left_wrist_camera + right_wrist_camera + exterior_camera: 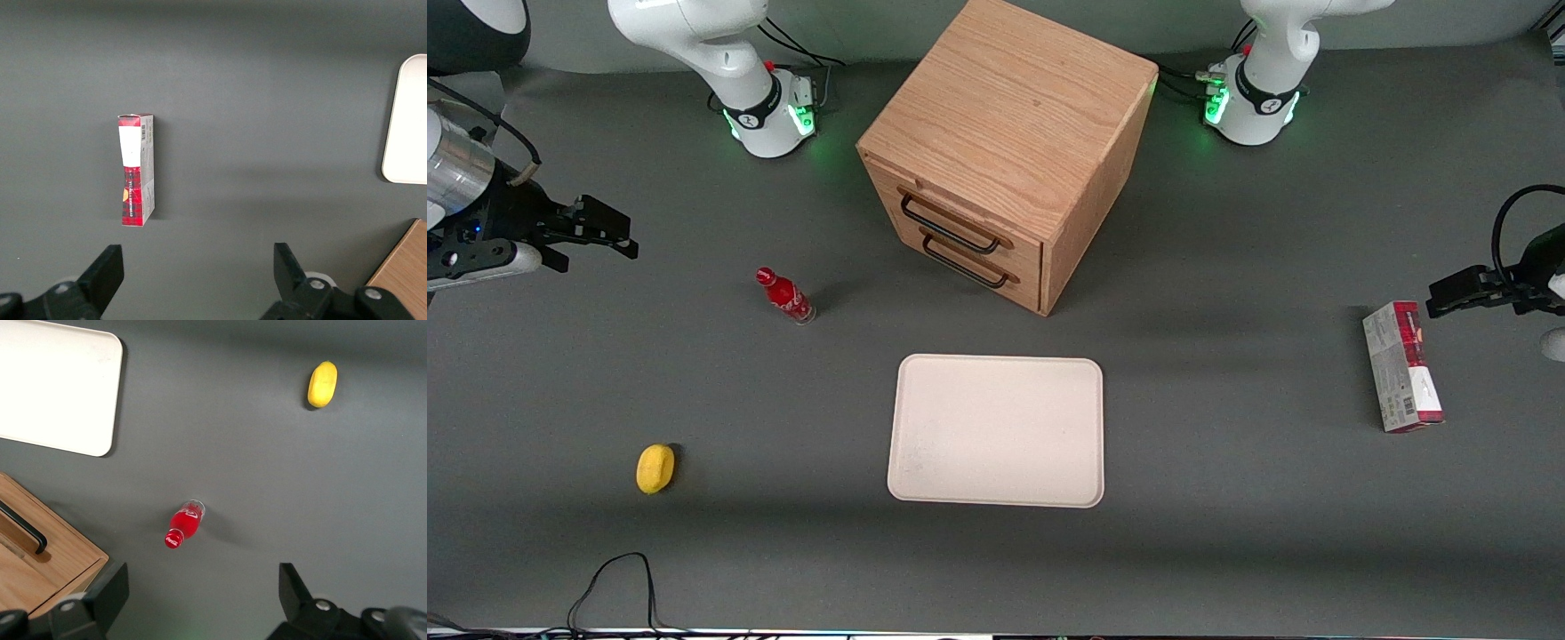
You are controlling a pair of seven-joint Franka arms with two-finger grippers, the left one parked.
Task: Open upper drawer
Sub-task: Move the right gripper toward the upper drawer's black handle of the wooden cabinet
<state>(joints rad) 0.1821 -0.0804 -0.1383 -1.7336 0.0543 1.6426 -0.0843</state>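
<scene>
Light oak upper drawer (pixel 951 213) with black wire handle (pixel 950 227) is fully closed — task not begun. Hand (pixel 609 233) released, empty, well apart from it.

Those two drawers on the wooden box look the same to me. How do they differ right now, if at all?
The upper drawer sits directly above the lower drawer, under the cabinet top. The upper drawer's front edge seems to stand very slightly proud, while the lower one looks flush, though that is hard to judge. Both are essentially closed, with matching light oak fronts and long black wire handles. The gripper hangs open well away, toward the working arm's end of the table, touching neither.
</scene>
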